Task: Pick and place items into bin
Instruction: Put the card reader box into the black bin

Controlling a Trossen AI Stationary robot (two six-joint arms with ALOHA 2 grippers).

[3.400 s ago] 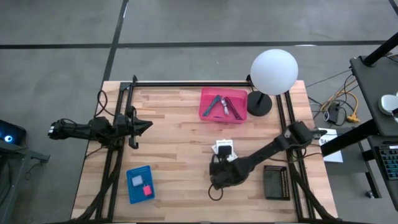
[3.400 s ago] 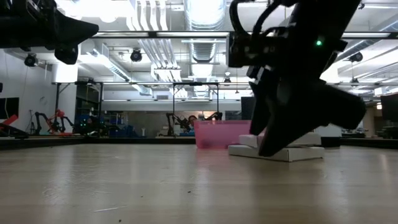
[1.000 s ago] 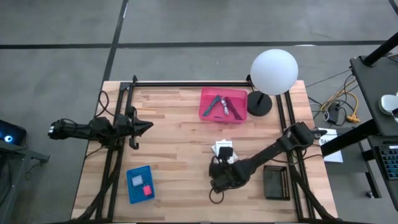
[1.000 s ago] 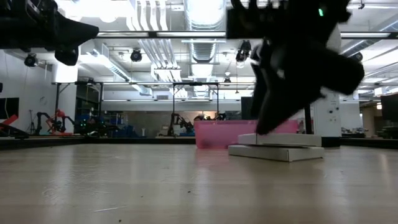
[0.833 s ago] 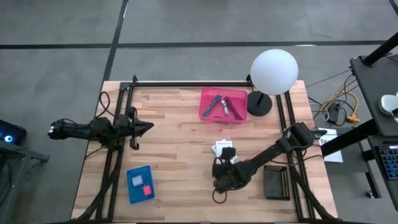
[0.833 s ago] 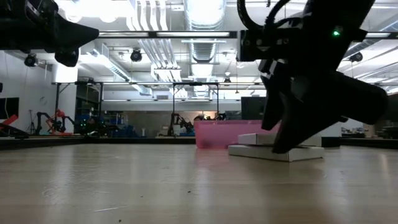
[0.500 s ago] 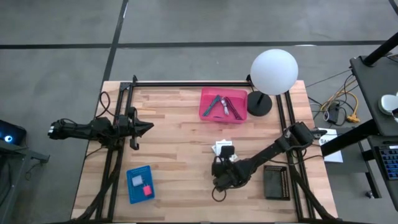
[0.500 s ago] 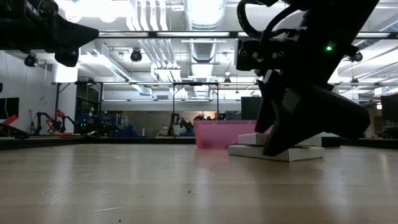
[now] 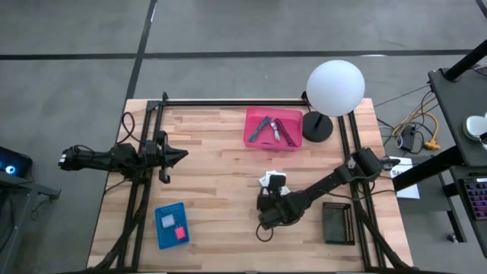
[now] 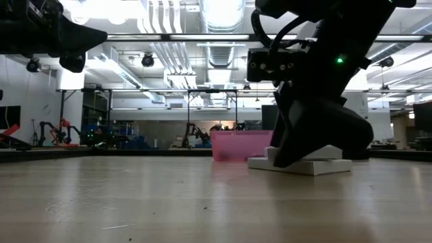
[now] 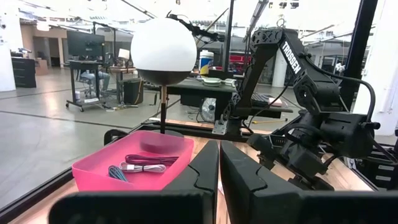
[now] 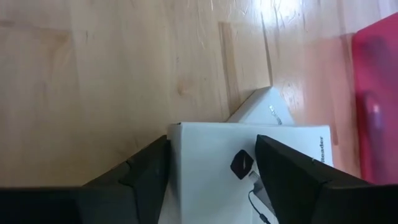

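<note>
With the right end effector (image 12: 211, 180) down over the white box (image 12: 249, 152) mid-counter, fingers wide either side w/o gripping yet, next move is prob. closing, lifting, carrying to pink bin (image 9: 273, 129); left end effector (image 9: 176, 153) waits shut.

One pink bin (image 9: 274, 129), two white boxes (image 9: 273, 181), one blue tray (image 9: 170, 224), one globe lamp (image 9: 335, 88).

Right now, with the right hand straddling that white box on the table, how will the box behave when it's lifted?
The white box looks like flat printed cardboard, so probably light and stiff. Its smooth faces might slip between the fingers. It rests on another white box, which may shift.
</note>
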